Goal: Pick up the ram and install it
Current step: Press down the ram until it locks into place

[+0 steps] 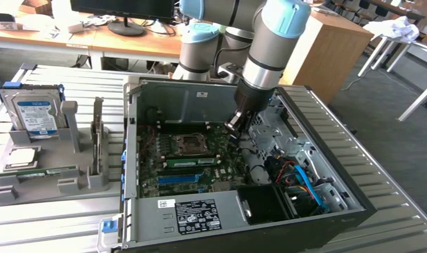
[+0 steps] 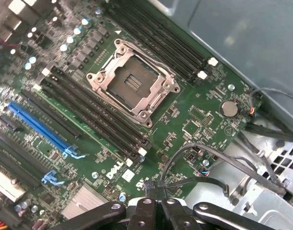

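**Arm over open computer case, fingers pressed together**

At the exterior view's left, a grey holder carries a hard drive standing upright, a processor chip lying flat below it, and the ram resting flat along the holder's front ledge. An expansion card stands on edge just beside these.

At centre, the open computer case exposes the motherboard with its empty processor socket.

The gripper hangs inside the case above the board, toward the exterior view's right. Its fingers are pressed together, pinching nothing. The ram lies well apart from it.
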You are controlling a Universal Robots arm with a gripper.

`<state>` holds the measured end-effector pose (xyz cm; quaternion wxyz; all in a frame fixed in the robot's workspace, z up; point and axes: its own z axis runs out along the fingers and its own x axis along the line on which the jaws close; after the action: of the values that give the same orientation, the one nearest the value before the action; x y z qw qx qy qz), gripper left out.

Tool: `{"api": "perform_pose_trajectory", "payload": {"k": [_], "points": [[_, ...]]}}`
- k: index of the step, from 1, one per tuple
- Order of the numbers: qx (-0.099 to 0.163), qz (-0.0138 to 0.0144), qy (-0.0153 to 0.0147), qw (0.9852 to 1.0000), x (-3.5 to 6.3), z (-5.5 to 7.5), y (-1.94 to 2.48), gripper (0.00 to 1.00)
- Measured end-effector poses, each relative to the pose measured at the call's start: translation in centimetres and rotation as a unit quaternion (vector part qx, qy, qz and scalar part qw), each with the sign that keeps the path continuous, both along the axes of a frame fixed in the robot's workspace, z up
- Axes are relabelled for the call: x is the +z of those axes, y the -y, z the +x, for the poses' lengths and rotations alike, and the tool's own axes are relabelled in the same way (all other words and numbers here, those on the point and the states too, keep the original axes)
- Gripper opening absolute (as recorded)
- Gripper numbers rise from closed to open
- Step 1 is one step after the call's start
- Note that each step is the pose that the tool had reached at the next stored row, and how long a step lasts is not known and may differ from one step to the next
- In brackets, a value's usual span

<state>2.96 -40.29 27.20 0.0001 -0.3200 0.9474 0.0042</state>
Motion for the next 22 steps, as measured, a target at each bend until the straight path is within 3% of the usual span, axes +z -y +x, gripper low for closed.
{"api": "perform_pose_trajectory", "payload": {"k": [8, 14, 18, 22], "points": [[-0.036, -0.0001, 0.0000, 0.9994, -0.05, 0.00, -0.06, 0.10], [-0.067, -0.0002, 0.0000, 0.9978, -0.09, 0.00, -0.09, 0.10], [-0.094, -0.0001, 0.0000, 0.9956, -0.13, 0.00, -0.09, 0.10], [-0.127, -0.0002, 0.0000, 0.9919, -0.16, 0.00, -0.09, 0.10]]}}
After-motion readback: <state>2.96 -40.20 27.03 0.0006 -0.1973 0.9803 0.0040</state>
